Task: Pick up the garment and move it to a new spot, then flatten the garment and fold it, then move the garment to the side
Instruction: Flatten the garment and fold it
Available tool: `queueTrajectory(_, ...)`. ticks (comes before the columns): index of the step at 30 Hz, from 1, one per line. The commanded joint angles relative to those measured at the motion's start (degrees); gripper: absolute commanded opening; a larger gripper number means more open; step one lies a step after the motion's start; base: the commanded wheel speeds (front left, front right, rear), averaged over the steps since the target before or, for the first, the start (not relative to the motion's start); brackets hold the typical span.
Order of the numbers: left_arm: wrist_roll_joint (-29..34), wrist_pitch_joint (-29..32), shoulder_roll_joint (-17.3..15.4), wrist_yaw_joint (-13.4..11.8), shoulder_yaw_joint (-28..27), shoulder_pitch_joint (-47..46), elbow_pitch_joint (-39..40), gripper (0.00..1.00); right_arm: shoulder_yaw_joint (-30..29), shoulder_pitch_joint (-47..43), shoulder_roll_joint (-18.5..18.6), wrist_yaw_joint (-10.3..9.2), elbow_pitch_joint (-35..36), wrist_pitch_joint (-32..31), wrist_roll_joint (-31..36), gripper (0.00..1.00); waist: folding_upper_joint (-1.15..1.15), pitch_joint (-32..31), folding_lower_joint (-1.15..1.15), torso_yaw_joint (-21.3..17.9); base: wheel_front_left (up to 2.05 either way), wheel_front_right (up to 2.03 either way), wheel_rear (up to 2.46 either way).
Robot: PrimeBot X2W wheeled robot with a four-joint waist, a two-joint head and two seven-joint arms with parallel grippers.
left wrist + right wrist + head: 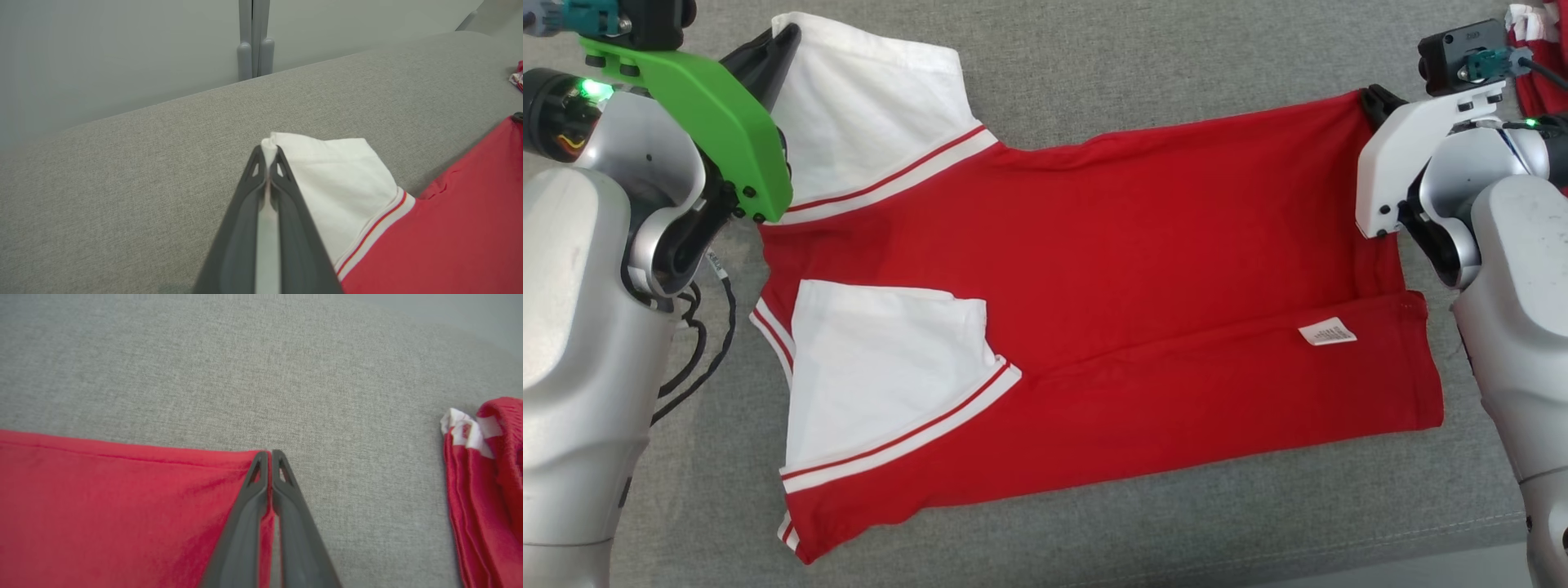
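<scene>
The garment (1143, 269) is a red shirt with white sleeves, spread on the grey cushion with its near long side folded over so that a white label (1327, 332) shows. My left gripper (783, 37) is shut on the corner of the far white sleeve (343, 183); in the left wrist view white cloth sits pinched between the fingertips (254, 163). At the far right corner of the hem (229, 457), my right gripper (1372, 96) is shut on the red cloth, which the right wrist view shows caught between the two dark fingers (255, 486).
Another folded red and white garment (486, 465) lies at the far right, seen also at the top right of the head view (1535, 57). The grey cushion (1111, 73) extends beyond the shirt, and its far edge meets a pale wall (102, 53).
</scene>
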State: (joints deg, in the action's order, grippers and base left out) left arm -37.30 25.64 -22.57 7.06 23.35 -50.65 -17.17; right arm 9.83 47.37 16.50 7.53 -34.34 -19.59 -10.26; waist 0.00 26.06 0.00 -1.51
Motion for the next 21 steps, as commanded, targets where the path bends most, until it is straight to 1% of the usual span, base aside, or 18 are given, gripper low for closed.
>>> queueTrajectory(1,-0.3,-0.6,-0.4,0.0,-0.2,0.2,-0.2,0.00,-0.3,1.1,0.3,-0.09,-0.1,1.1,0.4,0.00,0.00,-0.1,0.00,-0.1,0.00,0.00,0.00)
queueTrajectory(8,0.3,-3.6,-0.2,-0.5,-1.0,-1.1,-0.6,0.00,-0.9,2.6,-0.4,-0.09,0.6,6.0,0.9,0.00,0.00,-1.3,0.00,-0.6,0.00,0.00,0.00)
queueTrajectory(13,-0.4,-5.5,-0.1,-0.3,-1.3,-0.1,0.0,0.00,-0.6,0.6,-0.6,-0.09,2.0,8.8,0.7,0.00,0.00,-2.6,0.00,-0.6,0.00,0.00,0.00)
queueTrajectory(17,-1.1,-7.3,-1.2,-0.1,-1.4,4.4,3.6,0.00,0.0,-3.3,-0.6,-0.09,4.6,11.2,-0.4,0.00,0.00,-4.1,0.00,-0.7,0.00,0.00,0.00)
queueTrajectory(19,-1.5,-8.1,-2.1,-0.2,-1.6,8.1,6.9,0.00,0.1,-6.4,-0.4,-0.09,6.5,12.0,-0.9,0.00,0.00,-5.0,0.00,-0.6,0.00,0.00,0.00)
queueTrajectory(21,-2.0,-8.8,-3.3,-0.9,-1.9,12.8,11.1,0.00,-0.5,-9.9,0.0,-0.09,8.9,12.7,-1.4,0.00,0.00,-5.8,0.00,-0.5,0.00,0.00,0.00)
